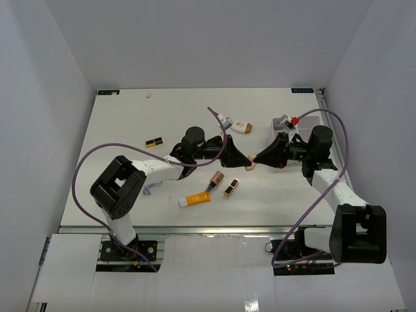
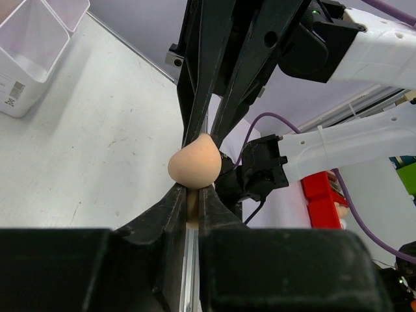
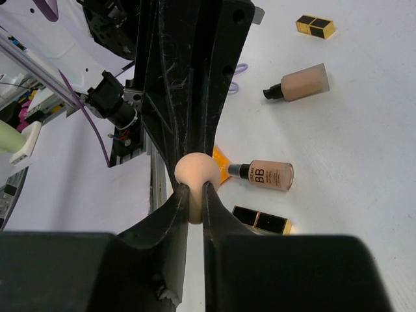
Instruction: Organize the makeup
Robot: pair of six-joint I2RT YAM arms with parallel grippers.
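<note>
Both nearly closed, left claw (image 2: 192, 190) and right claw (image 3: 195, 192) pinching beige sponge (image 2: 192, 162)

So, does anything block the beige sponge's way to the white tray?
No loose item does. The beige teardrop foam sponge is pinched by left claw and right claw; the white plastic compartment tray sits just behind the right claw.

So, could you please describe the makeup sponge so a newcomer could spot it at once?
Find the middle of the white table. There, pinched between the left gripper and the right gripper, which meet tip to tip, is the beige sponge. Unlike the orange tube and black-gold case nearby, it is rounded and teardrop-shaped.
</note>
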